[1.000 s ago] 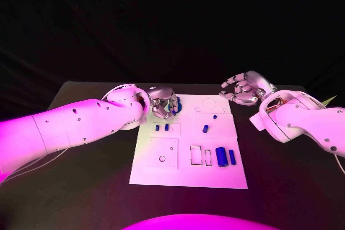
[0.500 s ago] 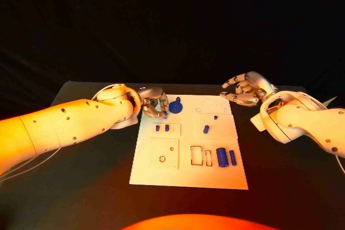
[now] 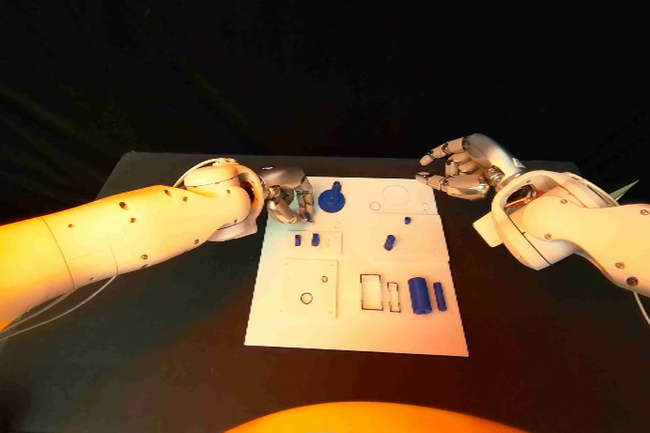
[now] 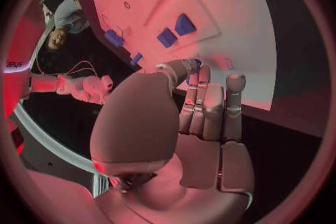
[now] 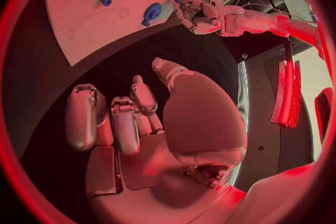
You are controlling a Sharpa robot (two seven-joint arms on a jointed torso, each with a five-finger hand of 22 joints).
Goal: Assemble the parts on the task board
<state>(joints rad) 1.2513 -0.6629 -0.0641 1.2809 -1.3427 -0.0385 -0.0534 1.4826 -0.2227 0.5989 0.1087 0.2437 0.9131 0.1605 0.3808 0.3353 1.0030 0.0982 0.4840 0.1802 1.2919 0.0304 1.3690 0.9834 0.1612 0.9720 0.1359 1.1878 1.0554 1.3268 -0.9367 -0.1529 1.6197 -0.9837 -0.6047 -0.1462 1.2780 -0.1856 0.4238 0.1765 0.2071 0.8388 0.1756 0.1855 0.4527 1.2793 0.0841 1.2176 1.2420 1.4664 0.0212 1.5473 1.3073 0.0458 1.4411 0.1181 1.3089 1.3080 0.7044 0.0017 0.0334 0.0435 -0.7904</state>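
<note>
The left hand (image 3: pixel 288 201) has drawn back from the blue round part (image 3: pixel 332 202) at the board's (image 3: pixel 355 330) eleven o'clock — fingers curled, holding a small blue part — the round one seemingly placed.

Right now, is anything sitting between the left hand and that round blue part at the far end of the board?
Nothing visible does. The left hand hovers at the task board's far left corner, and the round blue part lies just beside its fingers, with bare white board between them.

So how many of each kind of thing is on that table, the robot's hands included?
Blue parts plainly seen on the board or in the left hand: 8
White task board: 1
Silver hands: 2, the left hand and the right hand
Total: 11
</note>
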